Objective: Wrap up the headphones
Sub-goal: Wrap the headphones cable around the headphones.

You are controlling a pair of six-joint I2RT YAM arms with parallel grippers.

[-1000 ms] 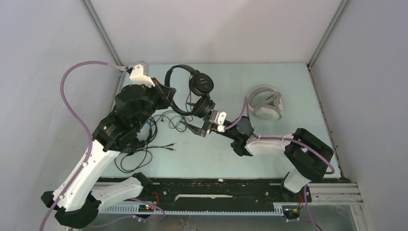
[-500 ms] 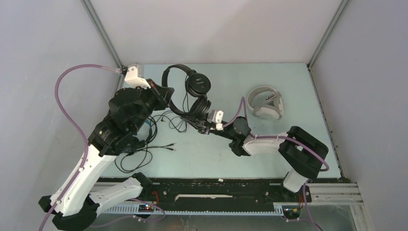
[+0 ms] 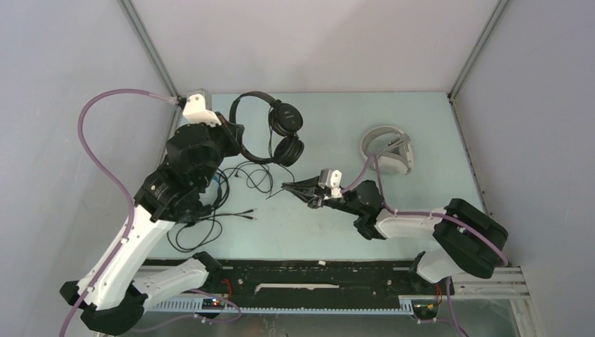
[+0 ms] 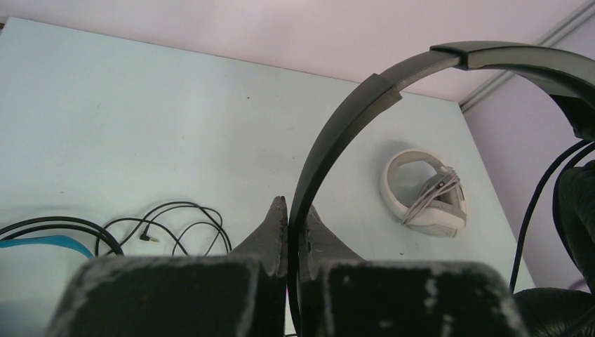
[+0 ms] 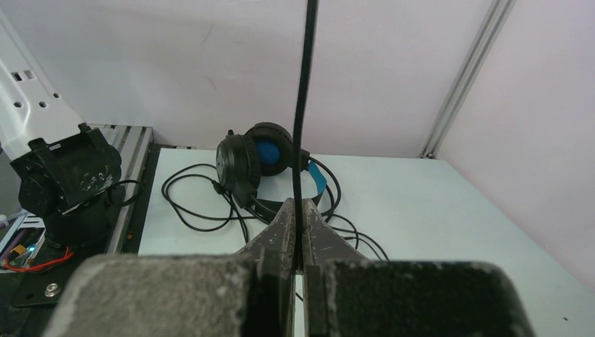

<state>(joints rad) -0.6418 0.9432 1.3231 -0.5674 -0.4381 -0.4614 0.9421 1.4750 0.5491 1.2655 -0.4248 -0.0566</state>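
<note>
My left gripper (image 3: 236, 135) is shut on the headband (image 4: 365, 105) of the slim black headphones (image 3: 286, 132), holding them up over the far left of the table; the band runs between the jaws of the left gripper (image 4: 293, 219). My right gripper (image 3: 289, 188) is shut on their thin black cable (image 5: 303, 98), which rises straight up from the right gripper (image 5: 298, 214). The white headphones (image 3: 388, 149) lie at the far right with their pale cable wound on them. The bulkier black headphones (image 5: 254, 158) with blue lining lie by the left arm.
Loose black cable loops (image 3: 247, 177) and plug ends (image 3: 247, 214) trail across the table's left half. Grey enclosure walls stand close on all sides. The arms' mounting rail (image 3: 316, 284) runs along the near edge.
My right gripper has shut on the black cable and its arm has drawn back to the right. The left gripper has carried the black headphones slightly left.
</note>
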